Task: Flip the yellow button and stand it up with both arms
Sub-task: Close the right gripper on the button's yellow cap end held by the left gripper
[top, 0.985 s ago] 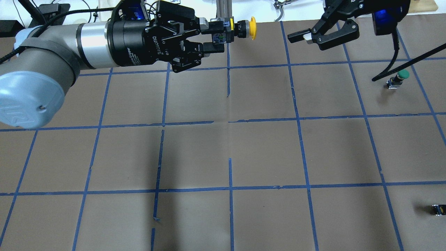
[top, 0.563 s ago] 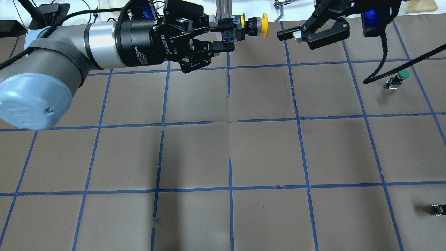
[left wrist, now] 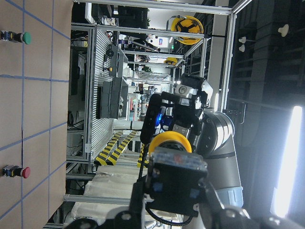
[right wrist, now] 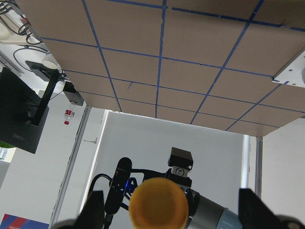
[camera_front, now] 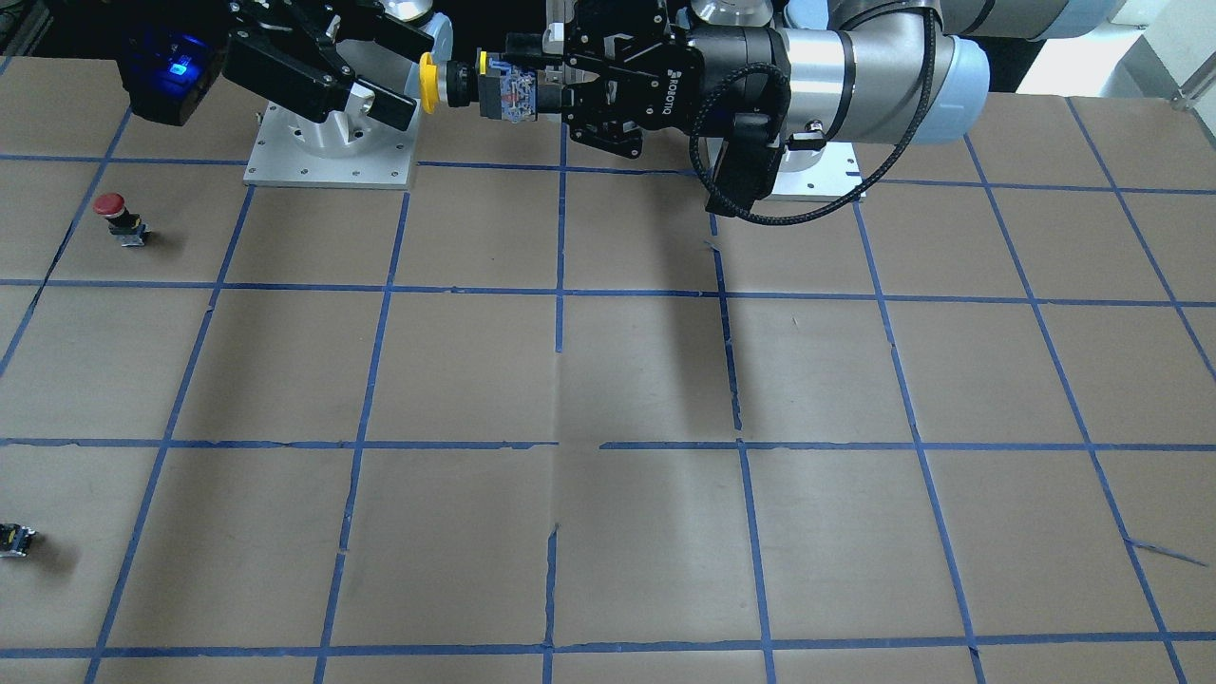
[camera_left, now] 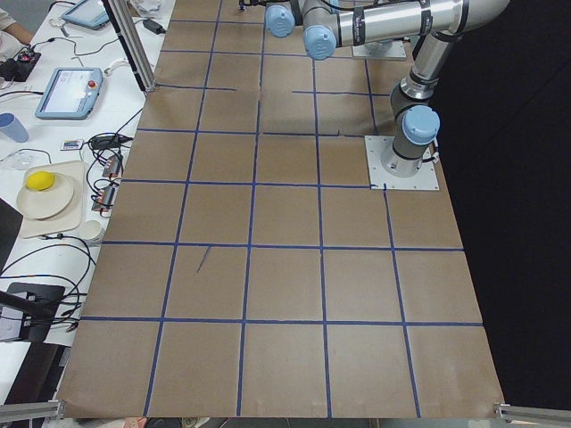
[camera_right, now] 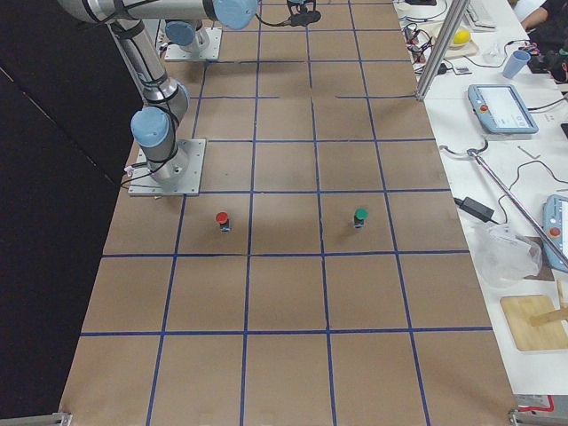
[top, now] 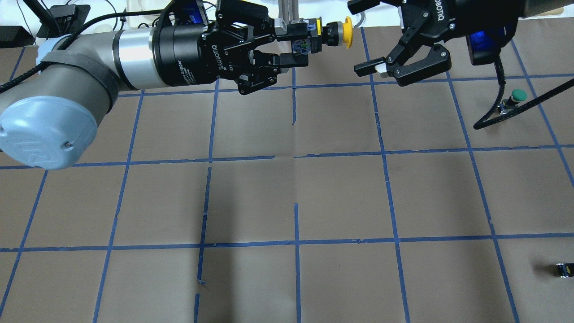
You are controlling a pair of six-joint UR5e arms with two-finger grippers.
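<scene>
**Clamp holding on one side, jaws gaping on the other**

Left gripper [top: 298,44] is pinching the contact block of the yellow button [top: 325,33]. It is holding the button level above the table [top: 341,193] near the far edge, cap pointing at the right gripper [top: 356,38]. That gripper's jaws are standing wide apart, touching nothing. Its upper finger is running off the overhead frame, so whether the cap is lying between the fingertips is hard to tell. A green button and red button are sitting well apart on the robot's right.

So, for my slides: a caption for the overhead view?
Left tool holds the yellow button sideways in the air, cap facing the open right tool.
</scene>
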